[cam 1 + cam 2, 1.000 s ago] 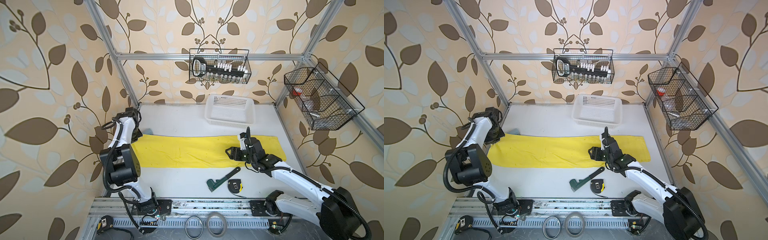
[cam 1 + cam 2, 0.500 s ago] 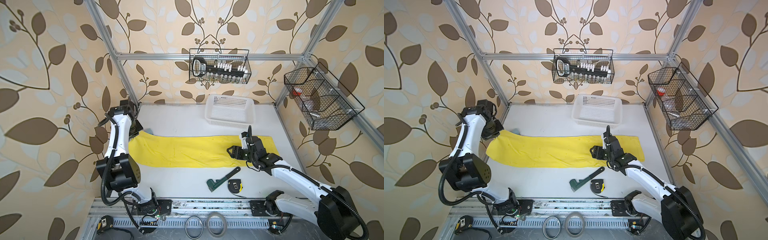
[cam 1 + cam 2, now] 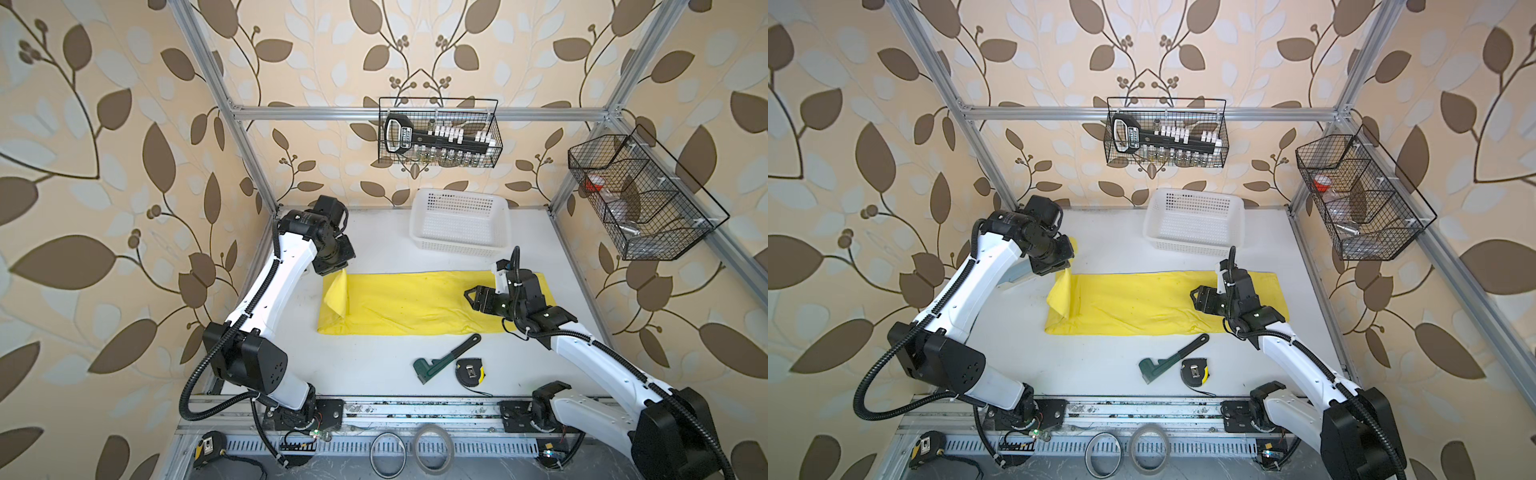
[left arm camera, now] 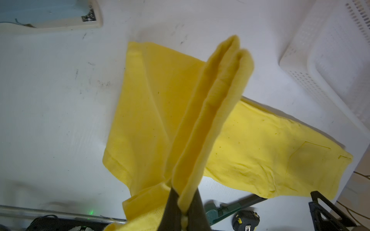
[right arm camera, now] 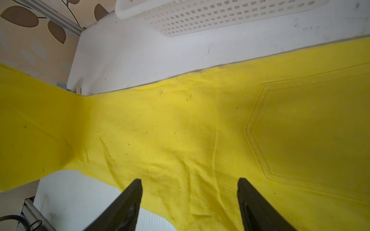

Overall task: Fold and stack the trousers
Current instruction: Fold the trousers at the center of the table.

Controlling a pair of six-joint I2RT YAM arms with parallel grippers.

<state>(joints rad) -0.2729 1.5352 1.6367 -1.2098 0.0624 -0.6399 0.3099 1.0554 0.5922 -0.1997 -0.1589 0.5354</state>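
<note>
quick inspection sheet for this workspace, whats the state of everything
surface: white table, scuffed with small dark marks
job's things: yellow trousers lying in a long strip, one leg end lifted off the table
clutter: green pipe wrench and tape measure just in front of the trousers; white basket behind them
grippers: left gripper shut on the lifted leg end; right gripper open over the waist end, gripping nothing
cables: black cable hoses looped along both arms
surroundings: two wire baskets hung on the leaf-papered walls
</note>
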